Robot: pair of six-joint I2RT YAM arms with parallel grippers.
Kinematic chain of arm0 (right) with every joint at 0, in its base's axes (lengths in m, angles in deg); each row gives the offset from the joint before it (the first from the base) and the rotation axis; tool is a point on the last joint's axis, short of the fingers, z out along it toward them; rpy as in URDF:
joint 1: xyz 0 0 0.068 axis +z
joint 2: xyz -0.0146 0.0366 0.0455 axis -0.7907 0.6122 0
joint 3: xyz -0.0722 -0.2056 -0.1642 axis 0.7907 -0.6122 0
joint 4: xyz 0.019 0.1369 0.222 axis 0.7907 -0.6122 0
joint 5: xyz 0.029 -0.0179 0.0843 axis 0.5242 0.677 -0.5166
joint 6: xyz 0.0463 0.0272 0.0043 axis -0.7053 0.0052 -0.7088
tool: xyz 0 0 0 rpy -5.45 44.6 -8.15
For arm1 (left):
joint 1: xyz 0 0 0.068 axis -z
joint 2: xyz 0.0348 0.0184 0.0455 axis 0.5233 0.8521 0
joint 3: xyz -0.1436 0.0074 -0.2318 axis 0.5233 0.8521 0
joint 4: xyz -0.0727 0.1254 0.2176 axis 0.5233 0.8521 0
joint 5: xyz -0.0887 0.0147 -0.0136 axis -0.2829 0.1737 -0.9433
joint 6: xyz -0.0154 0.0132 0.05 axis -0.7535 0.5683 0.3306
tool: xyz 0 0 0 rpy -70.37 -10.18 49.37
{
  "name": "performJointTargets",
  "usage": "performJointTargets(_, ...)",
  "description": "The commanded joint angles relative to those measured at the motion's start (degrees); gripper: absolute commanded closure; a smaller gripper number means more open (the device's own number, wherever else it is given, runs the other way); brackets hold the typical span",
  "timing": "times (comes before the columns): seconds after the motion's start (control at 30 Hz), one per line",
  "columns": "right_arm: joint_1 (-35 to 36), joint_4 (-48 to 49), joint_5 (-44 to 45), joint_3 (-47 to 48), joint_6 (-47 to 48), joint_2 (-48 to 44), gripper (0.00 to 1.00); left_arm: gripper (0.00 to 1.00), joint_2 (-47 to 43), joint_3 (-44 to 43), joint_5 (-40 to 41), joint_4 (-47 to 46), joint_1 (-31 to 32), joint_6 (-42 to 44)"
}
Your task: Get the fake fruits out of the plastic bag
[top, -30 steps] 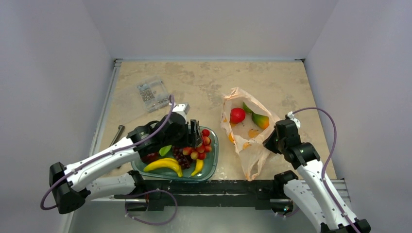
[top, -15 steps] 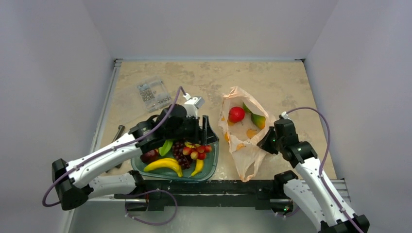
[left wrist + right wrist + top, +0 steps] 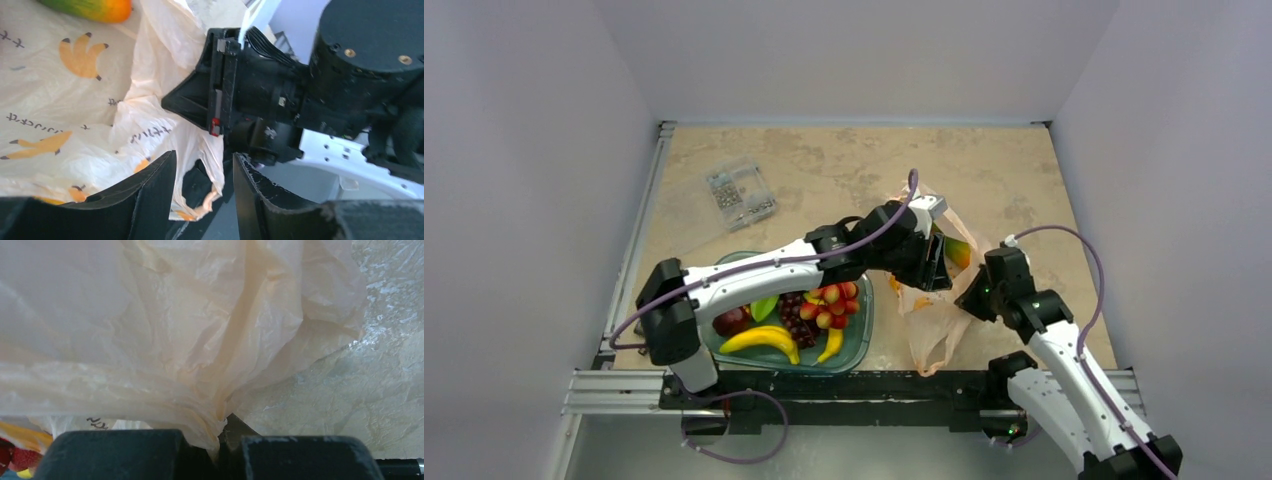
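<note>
The peach-pink plastic bag (image 3: 932,312) lies on the table right of the teal tray (image 3: 858,338). A green-orange fruit (image 3: 960,250) shows in its far part; the red ball is hidden under my left arm. My left gripper (image 3: 932,264) is open above the bag's mouth. In the left wrist view the bag (image 3: 75,125) has a loose edge hanging between the open fingers (image 3: 150,185), and the green-orange fruit (image 3: 95,7) lies at the top. My right gripper (image 3: 977,296) is shut on the bag's right edge (image 3: 175,330). The berry bunch (image 3: 832,297) lies in the tray.
The tray also holds two yellow bananas (image 3: 759,340), dark grapes (image 3: 796,318) and a green piece (image 3: 764,307). A clear box of small metal parts (image 3: 740,195) sits at the back left. The right gripper body (image 3: 220,100) is close in front of my left fingers.
My left arm has swung right from over the tray to over the bag and now covers the red ball. The right gripper has kept its hold on the bag's edge.
</note>
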Motion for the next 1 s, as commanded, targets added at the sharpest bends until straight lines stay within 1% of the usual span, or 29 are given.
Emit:
performJointTargets(0.0, 0.3, 2.0, 0.5, -1.6, -3.0, 4.3, 0.99, 0.57, 3.5, -4.0, 4.0, -0.4, -0.3, 1.6)
performJointTargets(0.1, 0.3, 6.8, -0.9, -6.1, -5.6, 6.2, 0.99, 0.6, 5.7, -4.7, 5.1, -0.4, -1.0, 1.6)
performJointTargets(0.2, 0.2, 10.3, -2.1, -9.7, -7.2, 6.2, 0.99, 0.62, 6.7, -3.1, 5.8, -1.9, -1.9, 0.7)
performJointTargets(0.37, 0.3, 13.1, -5.5, -13.0, -8.5, 4.3, 0.99, 0.65, 10.3, -2.3, 3.6, -3.8, -3.8, -0.1)
performJointTargets(0.5, 0.3, 13.5, -8.2, -12.6, -8.1, 1.9, 0.98, 0.66, 11.8, -1.8, 3.6, -3.9, -4.2, 1.2)
performJointTargets(0.63, 0.3, 10.5, -6.3, -9.0, -6.9, -0.1, 0.95, 0.66, 11.7, -0.6, 3.7, -3.8, -4.2, 2.3)
performJointTargets(0.73, 0.3, 9.0, -5.5, -5.9, -5.7, -0.6, 0.79, 0.64, 11.2, -0.2, 5.2, -3.3, -4.2, 3.3)
performJointTargets(0.87, 0.2, 6.4, -2.6, -0.6, -3.8, 0.0, 0.51, 0.59, 10.8, -2.3, 5.9, -0.7, -4.5, 5.6)
performJointTargets(0.97, 0.2, 3.6, 1.1, 3.9, -1.9, 1.3, 0.3, 0.55, 9.0, -2.0, 6.1, -1.0, -4.8, 6.1)
